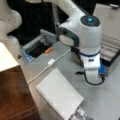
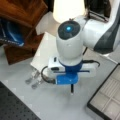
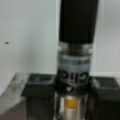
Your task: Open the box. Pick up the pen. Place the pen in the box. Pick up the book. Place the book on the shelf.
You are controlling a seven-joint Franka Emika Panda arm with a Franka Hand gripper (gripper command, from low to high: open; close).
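The pen (image 3: 75, 57) is seen gripped flat between the end effector's (image 3: 71, 105) fingers, lifted beside the opened box (image 2: 106, 96).

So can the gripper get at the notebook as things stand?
Probably not yet: the gripper is shut on the pen, so its fingers are occupied. The notebook lies uncovered on the table with nothing on top, so the way there looks free.
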